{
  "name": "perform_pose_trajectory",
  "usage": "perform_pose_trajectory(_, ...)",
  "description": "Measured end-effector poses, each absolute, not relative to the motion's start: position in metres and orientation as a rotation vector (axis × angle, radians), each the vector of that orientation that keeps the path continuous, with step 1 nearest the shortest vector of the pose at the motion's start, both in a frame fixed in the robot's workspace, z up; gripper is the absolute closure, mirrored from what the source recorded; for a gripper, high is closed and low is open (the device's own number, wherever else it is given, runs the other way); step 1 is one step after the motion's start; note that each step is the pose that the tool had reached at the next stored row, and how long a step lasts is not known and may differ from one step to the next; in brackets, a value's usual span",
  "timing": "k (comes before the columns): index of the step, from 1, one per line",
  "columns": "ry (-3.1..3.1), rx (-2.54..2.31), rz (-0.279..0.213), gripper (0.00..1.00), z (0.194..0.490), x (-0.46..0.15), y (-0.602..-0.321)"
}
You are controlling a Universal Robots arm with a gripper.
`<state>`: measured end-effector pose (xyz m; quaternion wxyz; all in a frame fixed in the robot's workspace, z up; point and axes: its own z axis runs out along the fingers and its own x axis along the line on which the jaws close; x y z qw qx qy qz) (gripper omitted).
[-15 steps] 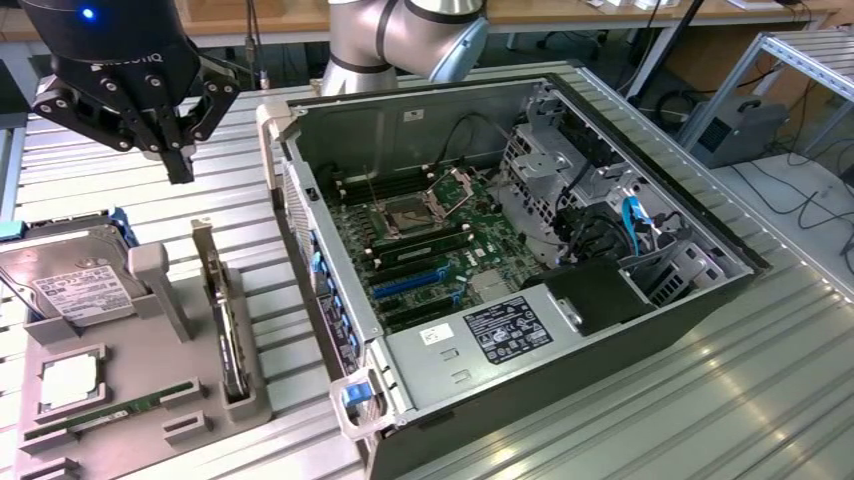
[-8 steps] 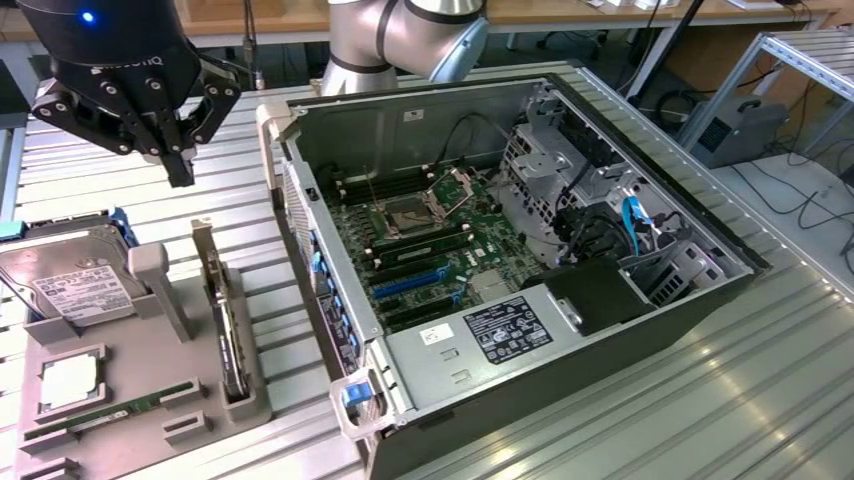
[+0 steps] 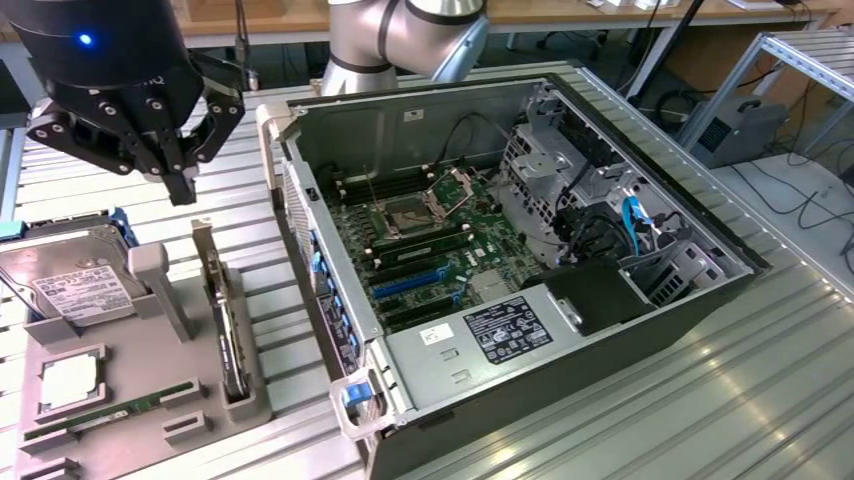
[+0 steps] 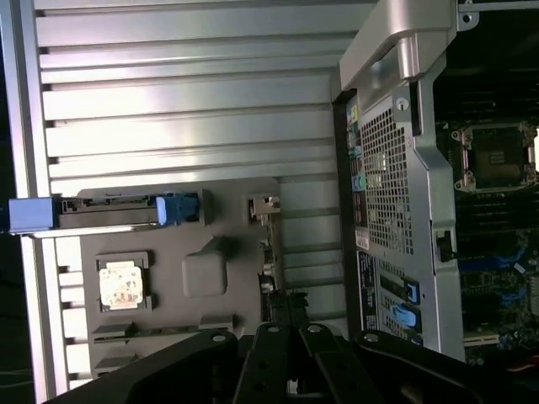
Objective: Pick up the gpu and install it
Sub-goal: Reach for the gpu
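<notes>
Exterior view: gpu point(image 3: 220, 312) upright in tray point(image 3: 158, 362), computer case point(image 3: 387, 125) beside.

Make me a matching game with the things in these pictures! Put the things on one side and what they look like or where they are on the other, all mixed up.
Things:
1. gpu
2. hard drive
3. computer case
4. hand

Descriptions:
A. lies with its side open and its boards showing
B. hangs shut and empty above the grey holder
C. stands on its edge in a slot of the grey holder
D. has a white label on top

Right pairs: 1-C, 2-D, 3-A, 4-B
</notes>
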<state>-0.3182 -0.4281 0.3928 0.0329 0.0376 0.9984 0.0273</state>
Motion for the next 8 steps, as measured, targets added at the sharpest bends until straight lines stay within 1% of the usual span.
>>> perform_pose_trajectory(8,3.072,0.117,0.123,0.89,0.393,-0.320,-0.449)
